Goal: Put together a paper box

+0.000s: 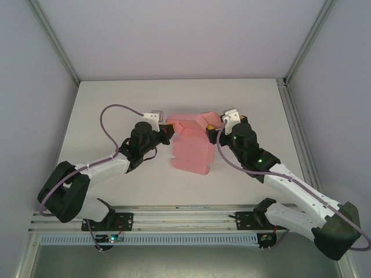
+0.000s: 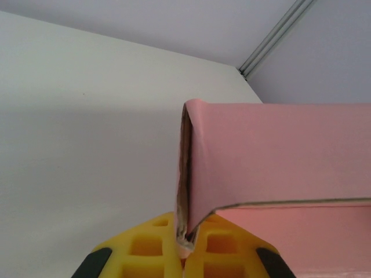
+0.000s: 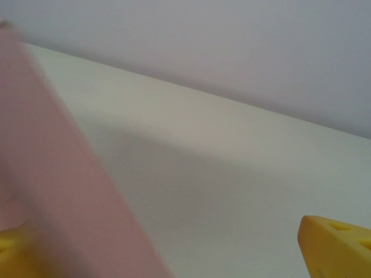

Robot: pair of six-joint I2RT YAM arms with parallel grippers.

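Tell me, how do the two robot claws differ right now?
The left claw is shut, pinching a folded edge of the pink card; the right claw stands wide open, with the card beside one finger, unpinched. The left claw is at the card's far left edge, the right claw at its far right corner. Both have yellow fingers.

Lab rig: aluminium frame (image 1: 55,41), white walls (image 1: 174,35).
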